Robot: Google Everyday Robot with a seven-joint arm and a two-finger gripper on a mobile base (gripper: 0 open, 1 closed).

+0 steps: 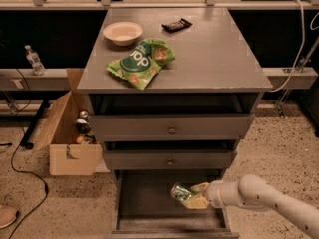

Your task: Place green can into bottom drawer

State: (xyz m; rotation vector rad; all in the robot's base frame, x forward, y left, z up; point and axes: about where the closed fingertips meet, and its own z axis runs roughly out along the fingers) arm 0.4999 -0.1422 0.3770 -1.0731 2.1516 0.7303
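The bottom drawer (149, 218) of the grey cabinet is pulled out, and its bare grey floor shows. My gripper (195, 196) reaches in from the right, over the drawer's right half. It is shut on the green can (181, 192), a small shiny green can that lies sideways in the fingers (198, 201). The can hangs a little above the drawer floor. My white arm (259, 195) runs off to the lower right.
On the cabinet top (219, 54) lie a green snack bag (139, 62), a white bowl (122, 33) and a dark bar (177, 25). The two upper drawers (172, 131) are closed. An open cardboard box (70, 138) stands on the floor at the left, with a cable beside it.
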